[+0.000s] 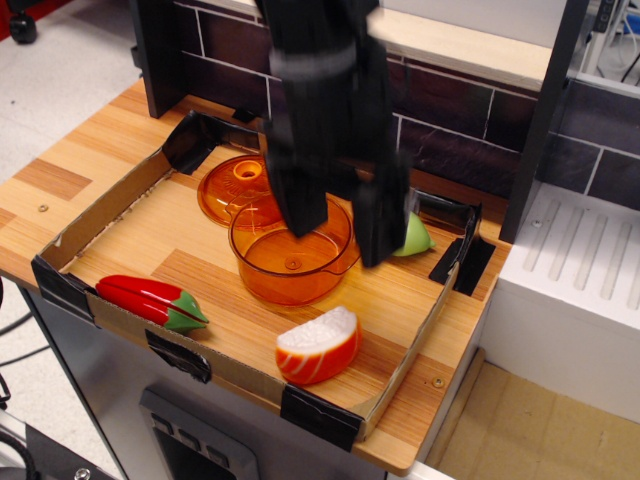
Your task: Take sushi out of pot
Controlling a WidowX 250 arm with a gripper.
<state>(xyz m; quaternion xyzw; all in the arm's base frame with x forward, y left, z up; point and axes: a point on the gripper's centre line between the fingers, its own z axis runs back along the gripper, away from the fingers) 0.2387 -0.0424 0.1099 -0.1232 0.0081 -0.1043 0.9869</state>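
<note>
The sushi [318,346] lies on the wooden tray floor near the front edge, white rice side up and orange striped side to the front. It is outside the pot [291,253], a transparent orange pot that stands just behind it and looks empty. My gripper [342,228] hangs above the pot. It is open and empty, with one black finger [300,205] over the pot and the other finger [381,226] to the right. It is blurred by motion.
The flat orange lid [239,188] lies behind the pot on the left. A red pepper [150,300] lies at the front left. A green fruit [409,236] shows behind my right finger. The cardboard tray wall [415,345] rings the area. A dark brick wall stands behind.
</note>
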